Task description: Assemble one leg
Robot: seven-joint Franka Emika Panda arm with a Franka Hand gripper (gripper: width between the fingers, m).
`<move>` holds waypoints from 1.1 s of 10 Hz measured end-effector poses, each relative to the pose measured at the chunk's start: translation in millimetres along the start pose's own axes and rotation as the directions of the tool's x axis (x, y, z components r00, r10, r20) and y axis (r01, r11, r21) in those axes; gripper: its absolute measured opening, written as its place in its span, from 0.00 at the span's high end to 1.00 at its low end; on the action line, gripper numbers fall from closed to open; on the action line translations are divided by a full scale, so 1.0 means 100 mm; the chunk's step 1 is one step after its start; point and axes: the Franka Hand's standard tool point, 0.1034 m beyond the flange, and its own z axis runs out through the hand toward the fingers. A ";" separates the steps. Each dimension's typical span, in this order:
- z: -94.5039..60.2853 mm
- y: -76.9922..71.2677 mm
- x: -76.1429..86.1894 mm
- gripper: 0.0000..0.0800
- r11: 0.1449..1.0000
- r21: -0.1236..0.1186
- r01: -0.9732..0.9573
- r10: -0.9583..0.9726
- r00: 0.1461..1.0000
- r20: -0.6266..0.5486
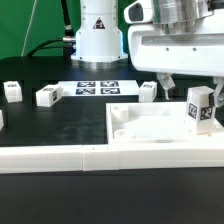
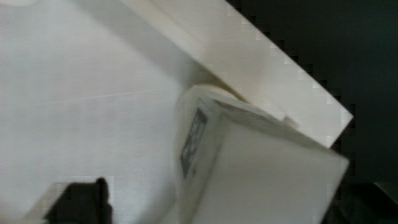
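Observation:
One leg (image 1: 200, 108), a small white block with a black-and-white tag, stands upright in the corner of the large white tray-like part (image 1: 135, 128) at the exterior view's right. My gripper (image 1: 188, 86) hangs over it, open. Its dark finger (image 1: 165, 79) stands apart from the leg. In the wrist view the leg (image 2: 258, 165) fills the frame close up against the part's raised rim (image 2: 249, 60). The one dark finger (image 2: 80, 203) that shows has white surface between it and the leg. The other finger is hidden.
Four more legs lie on the black table: three at the exterior view's left (image 1: 12, 91) (image 1: 47, 96) and one (image 1: 148, 91) behind the tray-like part. The marker board (image 1: 100, 88) lies by the robot base. A long white border strip (image 1: 60, 158) runs along the front.

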 end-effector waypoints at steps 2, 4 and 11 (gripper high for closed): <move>0.04 -0.01 -0.03 0.19 0.953 -0.015 0.304 -0.304 0.953 0.005; 0.10 -0.06 -0.01 0.19 0.836 -0.047 0.547 -0.544 0.837 0.063; 0.11 -0.11 -0.02 0.32 0.496 -0.060 0.866 -0.862 0.500 0.084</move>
